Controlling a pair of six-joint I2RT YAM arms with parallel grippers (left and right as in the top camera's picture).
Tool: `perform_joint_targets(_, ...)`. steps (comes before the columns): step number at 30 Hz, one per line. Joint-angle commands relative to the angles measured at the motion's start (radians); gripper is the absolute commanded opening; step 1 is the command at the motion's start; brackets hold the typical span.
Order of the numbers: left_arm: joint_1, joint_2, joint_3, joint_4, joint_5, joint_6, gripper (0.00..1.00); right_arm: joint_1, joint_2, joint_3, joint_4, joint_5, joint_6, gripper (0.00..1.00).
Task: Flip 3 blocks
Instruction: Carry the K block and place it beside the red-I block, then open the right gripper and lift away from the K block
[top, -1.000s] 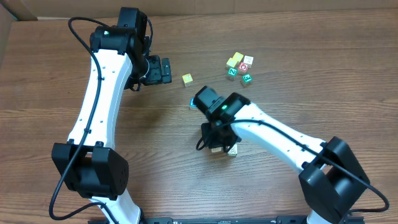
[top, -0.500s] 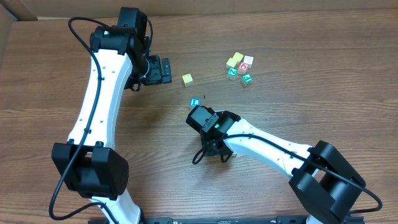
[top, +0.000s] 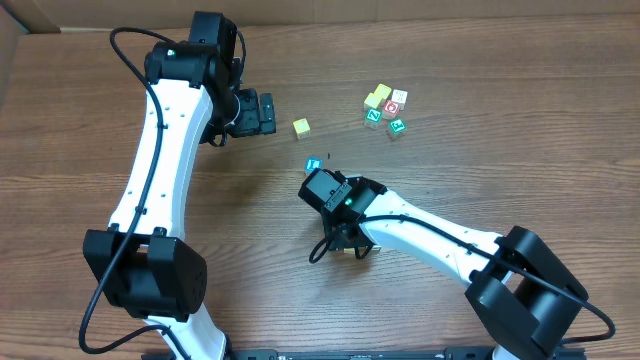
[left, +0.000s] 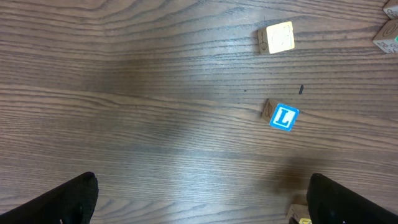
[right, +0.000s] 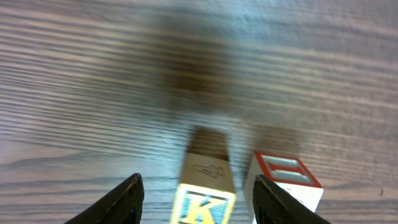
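Straddling the K block, the right gripper sits low over the table with its jaws parted. We see a strip of bare wood grain on each side of the cube, so nothing is pinched. The block stands upright between the fingers with its yellow-framed K facing the wrist camera. We take that line-up as deliberate, since a squeeze on two opposite faces would allow a clean roll onto another side.

Watch the red-marked cube. It sits just beside the K block, in front of the right-hand finger, and a careless close could nudge it.

Up the table, the left gripper hangs wide apart and empty — parked clear, we would say, to leave its partner room. Its camera looks down on the blue block, blue letter face up, and the pale yellow block beyond it. The two are well apart and neither is being touched. A cluster of other cubes lies farther off, near the far edge.
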Motion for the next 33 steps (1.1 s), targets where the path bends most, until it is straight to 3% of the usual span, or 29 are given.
perform_joint_targets(1, -0.004, 0.008, 0.002, 0.003, -0.007, -0.014, 1.0, -0.003, -0.019, 0.095, 0.015, -0.045, -0.035, 0.56)
perform_joint_targets(4, -0.004, 0.008, 0.002, 0.003, -0.007, -0.014, 1.0, 0.005, -0.019, 0.098, 0.04, -0.074, -0.034, 0.49)
perform_joint_targets(8, -0.004, 0.008, 0.002, 0.003, -0.007, -0.014, 1.0, 0.023, -0.019, 0.09, 0.029, -0.098, -0.031, 0.23)
perform_joint_targets(11, -0.004, 0.008, 0.002, 0.003, -0.007, -0.014, 1.0, 0.045, -0.017, 0.085, -0.004, -0.102, -0.015, 0.12)
perform_joint_targets(25, -0.004, 0.008, 0.002, 0.003, -0.007, -0.014, 1.0, 0.073, -0.017, -0.051, 0.113, -0.085, 0.056, 0.08)
perform_joint_targets(33, -0.004, 0.008, 0.002, 0.003, -0.007, -0.014, 1.0, 0.073, -0.017, -0.068, 0.111, 0.019, 0.056, 0.08)
